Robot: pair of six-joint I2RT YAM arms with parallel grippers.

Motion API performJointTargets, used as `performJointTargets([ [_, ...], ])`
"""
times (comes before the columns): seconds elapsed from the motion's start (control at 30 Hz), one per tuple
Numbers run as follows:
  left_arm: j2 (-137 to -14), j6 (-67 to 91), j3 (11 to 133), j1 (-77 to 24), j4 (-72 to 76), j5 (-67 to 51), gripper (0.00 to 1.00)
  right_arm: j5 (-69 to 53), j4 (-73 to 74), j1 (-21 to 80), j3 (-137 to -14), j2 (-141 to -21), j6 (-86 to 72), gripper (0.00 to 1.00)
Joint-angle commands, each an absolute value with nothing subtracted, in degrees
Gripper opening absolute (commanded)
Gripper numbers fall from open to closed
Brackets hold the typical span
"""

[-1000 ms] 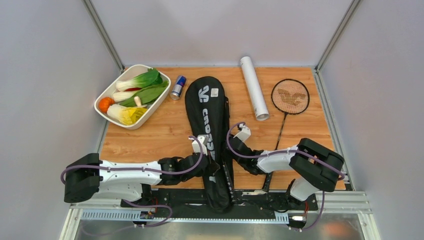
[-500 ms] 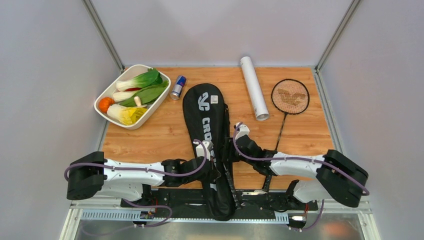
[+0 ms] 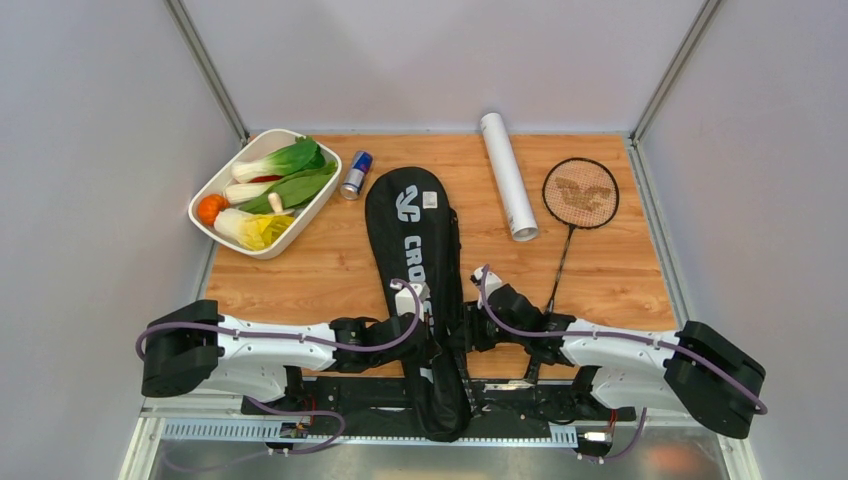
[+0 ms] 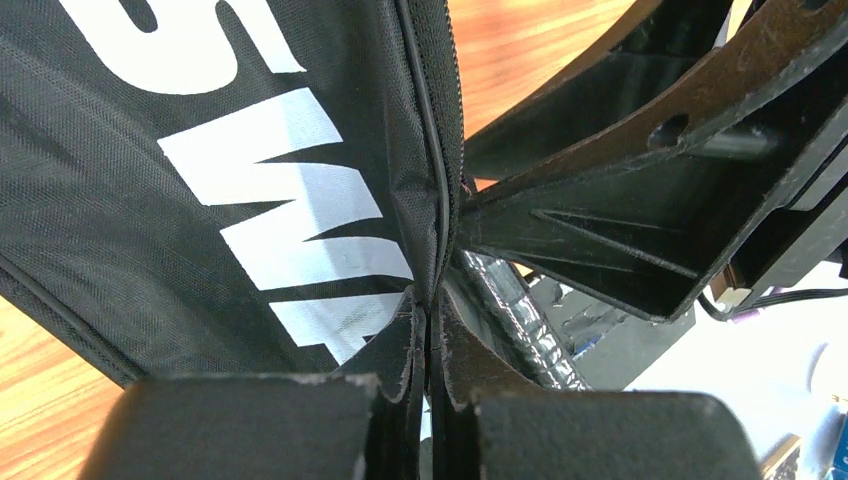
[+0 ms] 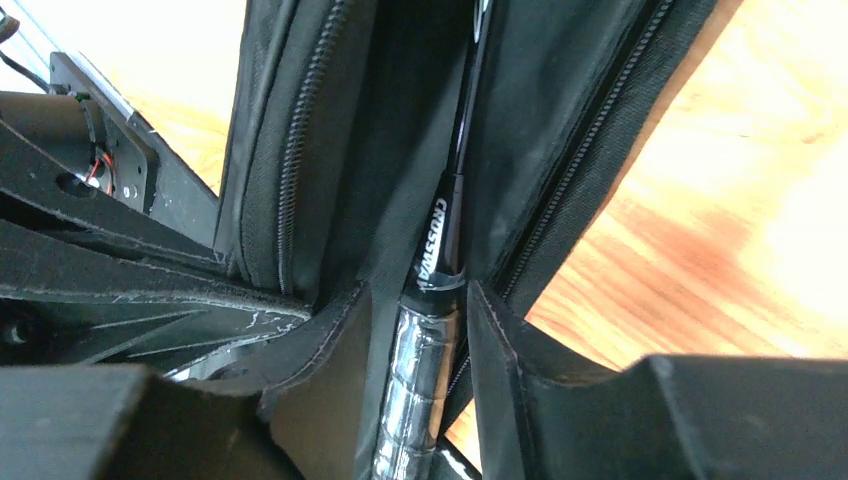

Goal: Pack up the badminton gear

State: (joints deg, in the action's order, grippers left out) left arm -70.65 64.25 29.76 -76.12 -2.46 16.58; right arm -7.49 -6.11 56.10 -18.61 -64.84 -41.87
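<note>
You can read white letters "CRO" running down the racket bag (image 3: 413, 243); the rest is partly covered. The racket shaft (image 5: 437, 243) inside it reads "CROSSWAY". The drink can (image 3: 355, 175) print is too small to read.

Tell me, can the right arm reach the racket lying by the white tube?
Probably yes. The racket lies uncovered close by, but the right hand straddles another racket's handle inside the CROSSWAY racket bag and must leave it first.
</note>
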Motion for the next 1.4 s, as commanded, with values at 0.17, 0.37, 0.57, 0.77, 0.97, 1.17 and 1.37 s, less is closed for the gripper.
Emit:
performJointTargets([
  [0.17,-70.82,64.54,32.04,-76.29,-1.97,16.71,0.0,-9.83,-13.45,58.73,-16.64,-66.85,-48.11,0.21],
  [0.37,-71.39,66.91,30.12,-76.29,2.84,14.76,0.0,-2.24,-27.22,58.75,-13.26,-66.6,-59.22,0.0],
  [0.57,-71.51,69.26,28.73,-76.29,7.24,12.3,0.0,4.43,-33.69,59.06,-13.18,-69.7,-65.04,0.0],
  [0.77,-71.09,68.32,28.94,-76.33,4.26,15.01,0.0,3.24,-24.13,59.01,-19.27,-70.4,-56.55,0.1],
  [0.97,-70.31,67.19,28.21,-76.33,-1.13,18.07,0.0,3.86,-2.22,58.12,-20.39,-59.65,-43.46,0.39],
  [1.17,-70.79,66.59,28.29,-76.29,-0.63,17.81,0.0,-4.28,-0.59,58.99,-15.62,-54.61,-44.19,0.46],
  [1.37,-71.32,66.6,28.3,-76.33,0.41,16.98,0.0,-4.03,-1.83,60.67,-14.93,-58.04,-45.23,0.48],
])
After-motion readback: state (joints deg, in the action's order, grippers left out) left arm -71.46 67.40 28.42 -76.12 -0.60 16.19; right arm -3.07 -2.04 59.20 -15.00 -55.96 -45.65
